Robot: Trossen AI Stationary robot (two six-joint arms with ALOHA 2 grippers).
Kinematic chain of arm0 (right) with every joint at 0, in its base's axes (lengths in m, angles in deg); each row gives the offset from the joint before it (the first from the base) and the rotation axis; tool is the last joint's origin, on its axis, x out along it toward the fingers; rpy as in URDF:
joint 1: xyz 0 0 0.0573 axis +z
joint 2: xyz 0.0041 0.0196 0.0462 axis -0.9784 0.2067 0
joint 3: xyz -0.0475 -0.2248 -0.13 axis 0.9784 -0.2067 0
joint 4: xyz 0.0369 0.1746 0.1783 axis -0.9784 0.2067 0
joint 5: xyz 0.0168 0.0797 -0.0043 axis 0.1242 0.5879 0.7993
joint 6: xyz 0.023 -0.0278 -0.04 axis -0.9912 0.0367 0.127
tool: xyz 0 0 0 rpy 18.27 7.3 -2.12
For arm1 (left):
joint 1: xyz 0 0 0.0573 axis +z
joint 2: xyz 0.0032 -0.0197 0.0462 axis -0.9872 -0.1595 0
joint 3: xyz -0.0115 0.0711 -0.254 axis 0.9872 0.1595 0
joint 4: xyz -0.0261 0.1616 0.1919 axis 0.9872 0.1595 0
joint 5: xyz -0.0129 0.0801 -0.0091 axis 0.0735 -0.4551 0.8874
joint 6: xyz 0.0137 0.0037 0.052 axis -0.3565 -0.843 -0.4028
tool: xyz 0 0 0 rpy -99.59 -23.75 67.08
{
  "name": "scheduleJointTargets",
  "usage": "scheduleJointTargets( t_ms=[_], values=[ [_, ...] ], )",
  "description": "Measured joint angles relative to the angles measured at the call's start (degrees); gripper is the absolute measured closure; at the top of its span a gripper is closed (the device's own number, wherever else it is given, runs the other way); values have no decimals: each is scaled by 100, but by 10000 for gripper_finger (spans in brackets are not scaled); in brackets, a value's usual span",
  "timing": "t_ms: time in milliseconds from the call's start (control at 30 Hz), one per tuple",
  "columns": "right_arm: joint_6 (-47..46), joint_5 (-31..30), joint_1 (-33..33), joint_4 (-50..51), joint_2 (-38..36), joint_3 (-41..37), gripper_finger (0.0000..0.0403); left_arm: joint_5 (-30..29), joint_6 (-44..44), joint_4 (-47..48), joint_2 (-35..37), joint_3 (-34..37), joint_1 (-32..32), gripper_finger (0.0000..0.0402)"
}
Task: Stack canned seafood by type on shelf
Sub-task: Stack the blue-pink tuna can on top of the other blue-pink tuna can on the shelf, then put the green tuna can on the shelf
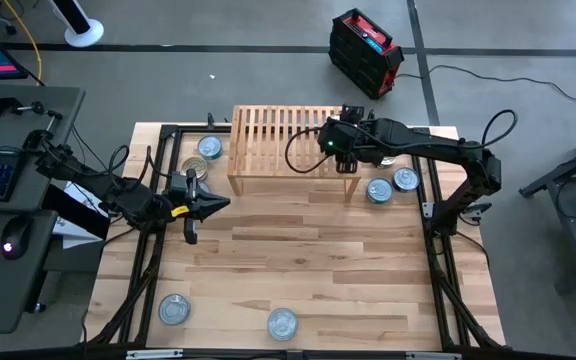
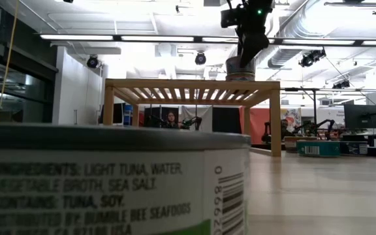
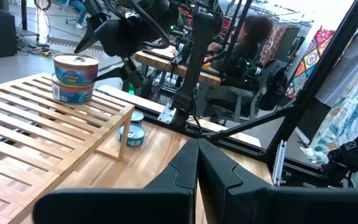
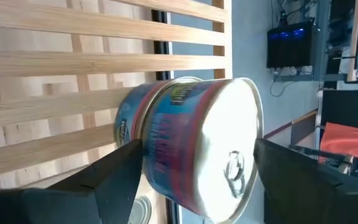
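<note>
The light-wood shelf (image 1: 288,140) stands at the table's far side. On its right part two tins are stacked (image 3: 73,78). My right gripper (image 1: 346,152) reaches over the shelf from the right and is part open around the top tin (image 4: 191,143), whose silvery pull-tab lid (image 4: 232,162) faces the wrist camera. My left gripper (image 1: 208,204) hovers shut over the table's left part, touching nothing. Loose tins lie flat on the table: three left of the shelf (image 1: 209,148), three right of it (image 1: 379,190), two by the near edge (image 1: 173,309). My right gripper has the top tin's side wall (image 4: 145,146) between its two fingers (image 4: 114,177), one on each side, coming from above and pointing down. The tin sits level with its base on the lower tin (image 3: 72,92), which rests on the shelf's slats.
The shelf's left and middle slats (image 1: 268,140) are bare. One near-edge tin (image 2: 109,183) fills the low view's foreground. Black frame rails (image 1: 148,250) run along the table's left and right sides. A person (image 3: 253,50) sits at a desk beyond the table.
</note>
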Motion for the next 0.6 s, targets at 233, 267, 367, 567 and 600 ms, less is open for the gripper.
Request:
scheduleJointTargets(
  t_ms=[233, 267, 367, 567, 600],
  values=[
    [22, 54, 16, 12, 0, 0, 109, 0, 4, 0, -1, 0, 0, 401],
    [29, 52, 38, 39, 0, 0, 109, 0, 4, 0, 0, 0, 0, 401],
    [16, 61, 132, 241, -51, 0, 109, 0, 4, 0, 0, 0, 2, 401],
    [-1371, 485, 591, 594, -413, 0, 109, 0, 6, -4, 0, 0, 0, 401],
    [-1819, 726, 683, 598, -492, 0, 109, 0, 6, -5, 0, 0, 2, 401]
  ],
)
